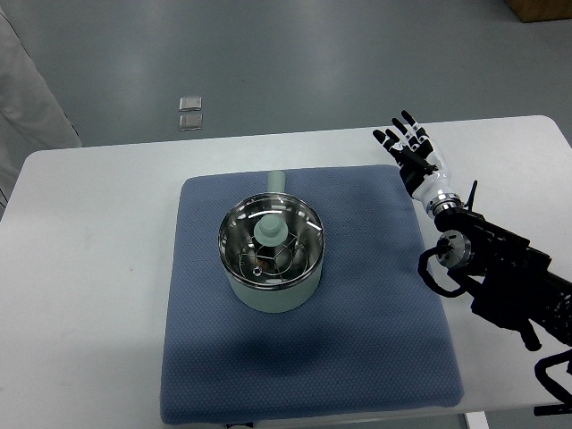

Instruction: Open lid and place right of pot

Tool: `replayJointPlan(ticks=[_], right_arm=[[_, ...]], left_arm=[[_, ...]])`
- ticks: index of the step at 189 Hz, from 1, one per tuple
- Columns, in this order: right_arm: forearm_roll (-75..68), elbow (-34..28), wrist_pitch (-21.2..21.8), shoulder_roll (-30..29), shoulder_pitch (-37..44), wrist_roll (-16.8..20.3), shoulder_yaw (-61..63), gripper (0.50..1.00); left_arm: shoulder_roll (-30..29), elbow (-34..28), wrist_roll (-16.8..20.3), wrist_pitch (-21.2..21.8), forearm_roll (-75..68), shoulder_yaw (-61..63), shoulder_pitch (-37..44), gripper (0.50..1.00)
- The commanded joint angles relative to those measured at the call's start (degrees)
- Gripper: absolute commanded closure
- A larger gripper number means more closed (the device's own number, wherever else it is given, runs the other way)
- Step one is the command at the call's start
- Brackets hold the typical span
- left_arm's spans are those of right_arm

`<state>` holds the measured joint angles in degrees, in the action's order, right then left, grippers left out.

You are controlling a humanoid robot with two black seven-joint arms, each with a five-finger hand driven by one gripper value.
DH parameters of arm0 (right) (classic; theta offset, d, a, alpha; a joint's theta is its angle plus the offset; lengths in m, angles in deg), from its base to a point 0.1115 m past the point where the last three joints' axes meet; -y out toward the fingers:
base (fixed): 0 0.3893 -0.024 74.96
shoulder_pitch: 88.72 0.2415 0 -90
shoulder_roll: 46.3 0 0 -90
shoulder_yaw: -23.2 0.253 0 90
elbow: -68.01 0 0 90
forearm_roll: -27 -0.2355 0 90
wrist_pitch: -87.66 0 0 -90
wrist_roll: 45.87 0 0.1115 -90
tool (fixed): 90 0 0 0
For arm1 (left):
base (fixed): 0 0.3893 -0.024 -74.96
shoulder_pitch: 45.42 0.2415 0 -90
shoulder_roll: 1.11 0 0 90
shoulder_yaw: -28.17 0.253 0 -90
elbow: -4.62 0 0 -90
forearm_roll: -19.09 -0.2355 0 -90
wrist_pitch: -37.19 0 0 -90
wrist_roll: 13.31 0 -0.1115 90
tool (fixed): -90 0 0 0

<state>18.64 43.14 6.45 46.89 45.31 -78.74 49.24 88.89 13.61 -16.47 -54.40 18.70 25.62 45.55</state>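
Pot [273,268], pale green, round, with a short stubby handle [276,182] pointing away from the robot, seated slightly left of centre on a dark blue textured mat [357,357]. Lid [272,245], clear glass with a shiny metal rim and a pale green knob [268,231], still closed on the pot. Mat spread square across a white rounded-corner table [98,268], its far edge just behind the pot handle, its near edge close to the table's front. Broad bare strip of blue mat open to the right of the pot, running to the mat's right edge; further bare white tabletop beyond that edge, partly covered by the arm. Wide white margin also free along the table's left side. Right hand [413,150], black-fingered with a white palm and wrist, raised over the mat's far right corner, fingers [394,136] spread and pointing away, holding nothing, well apart from pot and lid. Black jointed forearm [500,268] entering from the right edge over the table's right side. Grey floor [268,54] beyond the table's far edge, with two small clear square pieces [190,112] lying just beside each other. White fabric [27,98] at the frame's left edge, brown box corner [541,9] at the upper right.
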Motion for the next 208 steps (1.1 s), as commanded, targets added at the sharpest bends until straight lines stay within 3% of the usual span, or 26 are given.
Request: replayJointPlan(ticks=[1, 208], right_arm=[[0.0, 0.0, 0.0, 0.1, 0.0, 0.0, 0.1, 0.57], [0.1, -0.3, 0.2, 1.0, 0.9, 0.1, -0.1, 0.57]], left_arm=[[0.0, 0.1, 0.0, 0.0, 0.0, 0.0, 0.0, 0.5], [0.0, 0.0, 0.0, 0.5, 0.1, 0.2, -0.3, 0.5]])
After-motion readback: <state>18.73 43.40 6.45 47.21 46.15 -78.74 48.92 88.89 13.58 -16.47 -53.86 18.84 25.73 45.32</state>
